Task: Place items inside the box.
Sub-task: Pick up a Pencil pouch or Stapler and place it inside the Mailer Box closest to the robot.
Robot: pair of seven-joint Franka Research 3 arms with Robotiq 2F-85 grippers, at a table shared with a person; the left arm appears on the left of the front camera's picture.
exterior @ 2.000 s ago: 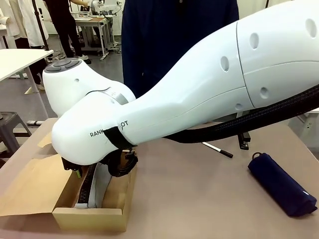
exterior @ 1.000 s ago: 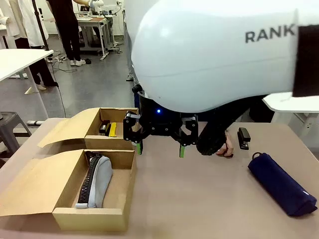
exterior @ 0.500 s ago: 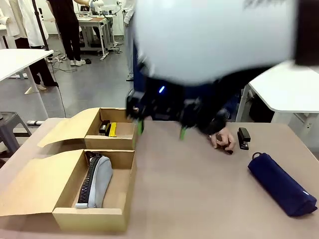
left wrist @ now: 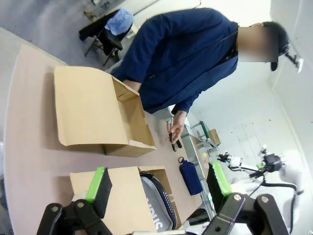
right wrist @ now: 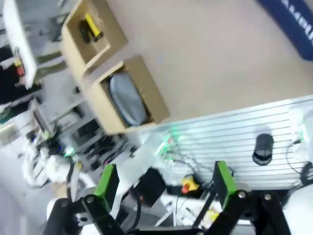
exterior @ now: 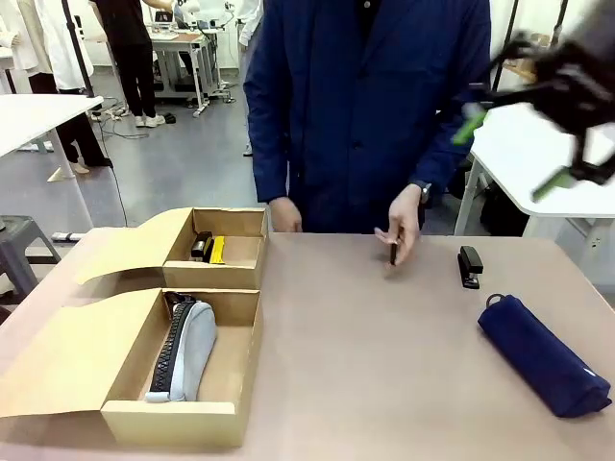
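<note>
- Overhead, the right black two-finger gripper with green pads (exterior: 514, 154) hangs wide open and empty, high at the table's right.
- The slim pen (exterior: 394, 252) sits in the person's hand (exterior: 402, 223), well left of and below that gripper.
- A black clip-like tool (exterior: 470, 266) and a navy fabric pouch (exterior: 543, 355) lie on the brown table (exterior: 365, 384).
- The left gripper (left wrist: 157, 181) gapes empty away from the cardboard box (exterior: 130, 418) holding the grey fabric pencil pouch (exterior: 187, 355).

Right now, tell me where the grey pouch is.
Front view, left side: the pouch lies in the near box, in front of the far box with the knife.
</note>
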